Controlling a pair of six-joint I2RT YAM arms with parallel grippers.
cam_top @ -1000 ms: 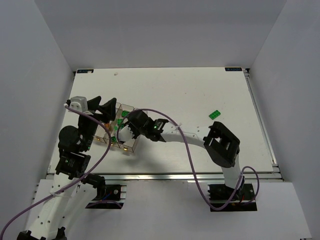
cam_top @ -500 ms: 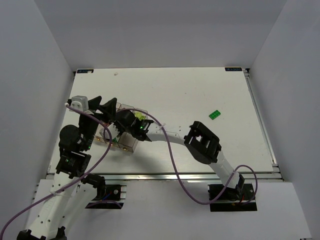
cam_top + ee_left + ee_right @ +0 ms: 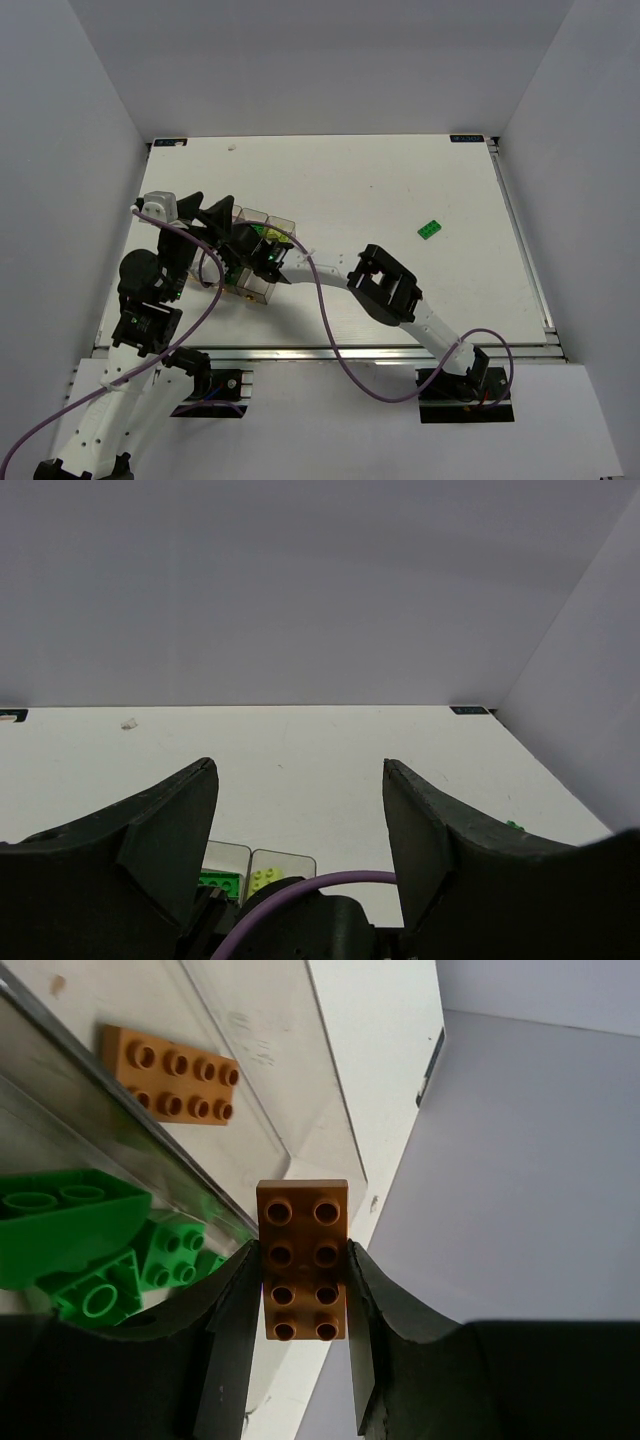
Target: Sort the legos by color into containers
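My right gripper (image 3: 300,1290) is shut on an orange-brown lego (image 3: 302,1260), held over the clear containers (image 3: 262,1080). In the top view this gripper (image 3: 233,263) is above the left part of the container row (image 3: 276,223). Below it one bin holds another orange-brown lego (image 3: 170,1073), and the neighbouring bin holds dark green legos (image 3: 100,1250). My left gripper (image 3: 300,780) is open and empty, just left of the row (image 3: 205,213). Its view shows a green lego (image 3: 220,883) and a lime lego (image 3: 265,877) in two bins. One green lego (image 3: 432,229) lies loose on the table at the right.
The white table (image 3: 380,180) is walled by white panels at the back and both sides. My right arm (image 3: 385,290) stretches across the front middle of the table. A purple cable (image 3: 330,330) loops beside it.
My right arm has swung further left, carrying the orange-brown lego from the near end of the container row to over its left part. The left arm has stayed put.
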